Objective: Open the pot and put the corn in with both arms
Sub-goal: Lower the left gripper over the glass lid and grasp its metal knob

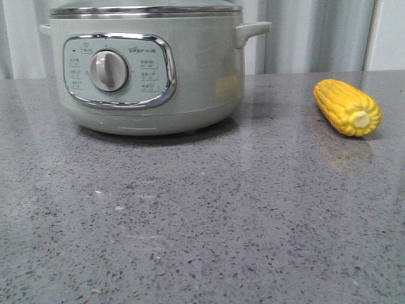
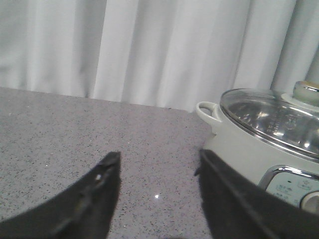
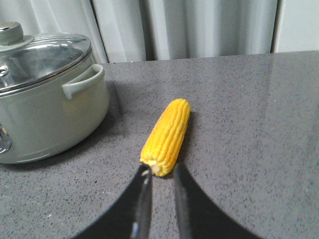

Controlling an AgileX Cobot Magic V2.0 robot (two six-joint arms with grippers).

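Note:
The pale grey-green pot (image 1: pixel 190 69) stands at the back left of the table with its dial panel facing me. Its glass lid (image 2: pixel 269 117) with a knob (image 2: pixel 306 92) is shut on it. The yellow corn (image 1: pixel 345 106) lies on the table at the right, stub end towards me. Neither gripper shows in the front view. My left gripper (image 2: pixel 158 159) is wide open and empty, over bare table beside the pot (image 2: pixel 239 149). My right gripper (image 3: pixel 161 166) stands well back from the stub end of the corn (image 3: pixel 167 132), jaws a narrow gap apart and holding nothing.
The table (image 1: pixel 202 221) is grey speckled stone. Pale curtains (image 1: pixel 316 31) hang right behind it. The pot's side handle (image 1: pixel 252 31) sticks out towards the corn; it also shows in the right wrist view (image 3: pixel 82 82).

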